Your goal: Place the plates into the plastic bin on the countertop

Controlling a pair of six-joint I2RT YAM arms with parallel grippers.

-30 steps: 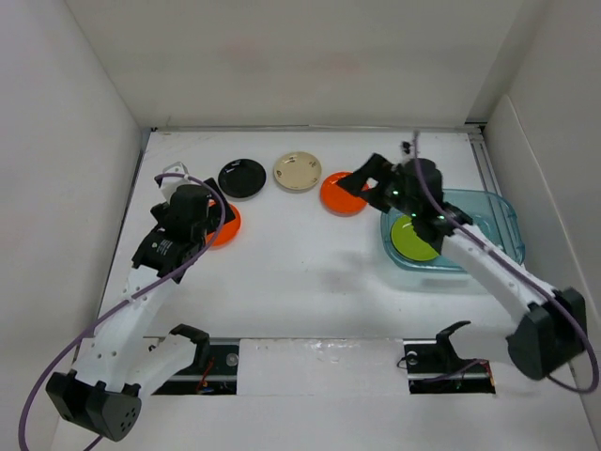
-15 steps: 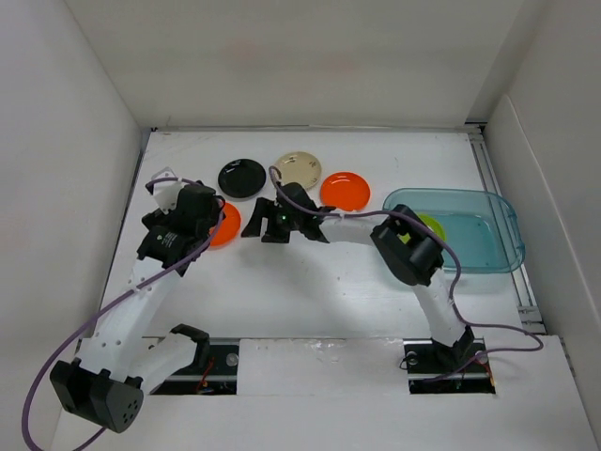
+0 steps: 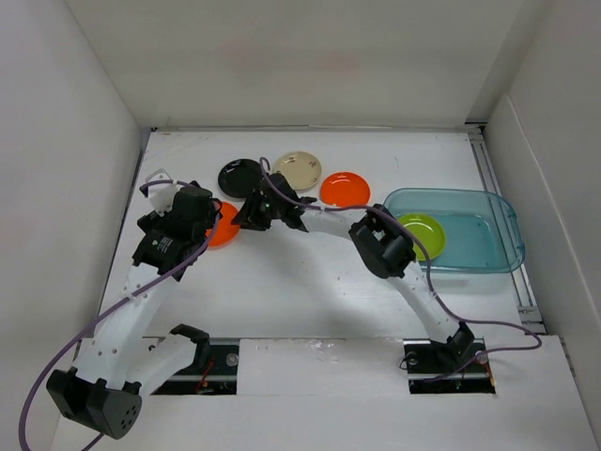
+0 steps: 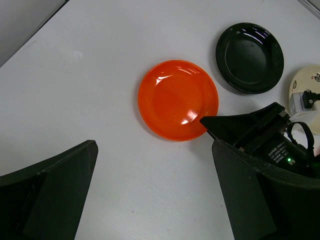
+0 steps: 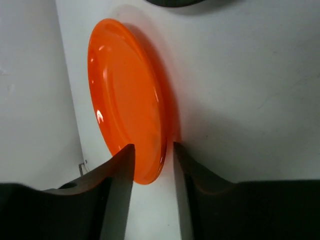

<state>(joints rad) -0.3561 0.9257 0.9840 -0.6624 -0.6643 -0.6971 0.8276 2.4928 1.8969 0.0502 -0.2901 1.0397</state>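
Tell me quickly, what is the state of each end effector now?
Left end effector: open, holding nothing.
Right end effector: straddles the rim of the orange plate; grip cannot be told.

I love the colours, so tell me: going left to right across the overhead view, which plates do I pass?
First the left-hand orange plate → black plate → cream plate → second orange plate → lime green plate, lying in the teal bin.

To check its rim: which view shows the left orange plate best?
Left wrist: almost the whole left orange plate, from above. Right wrist: oblique, rim between the fingers; top external, partly under the left arm.
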